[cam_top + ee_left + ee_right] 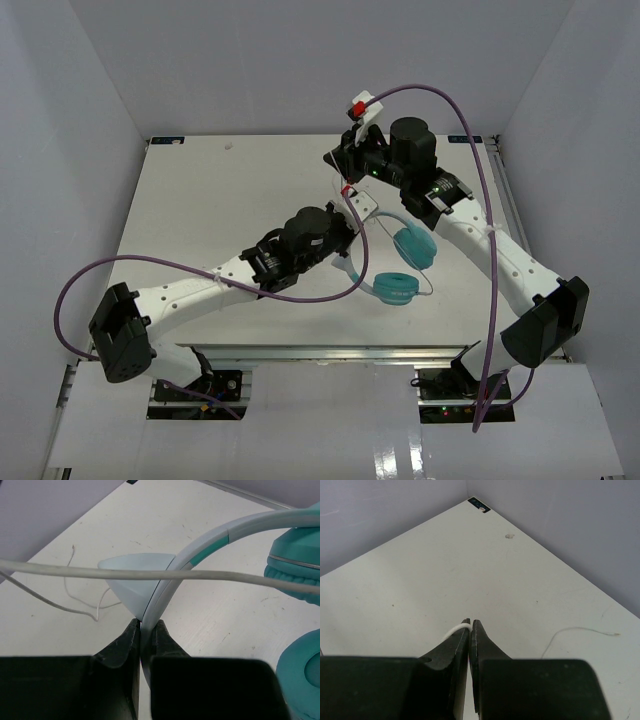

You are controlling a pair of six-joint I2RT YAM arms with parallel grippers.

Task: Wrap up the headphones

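Both pincers grip parts of the small teal over-ear headphones point(413, 245), which are held in the air just right of the middle, above the white table point(220, 200).
The left gripper point(141, 625) is clamped on the thin pale headband point(167, 587); the round teal ear cups point(295, 565) sit just to its right; the right gripper point(470, 623), farther back, nips the thin white cord point(455, 629) between almost touching fingers; in the left wrist view the cord crosses in front of the headband.

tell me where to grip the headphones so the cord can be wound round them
Probably best on the thin headband, taken edge-on from the side away from the ear cups. It is a narrow strip that fits between closed fingers, while the cups are round and wide. The left gripper clamps it this way, leaving the cups free for the cord.
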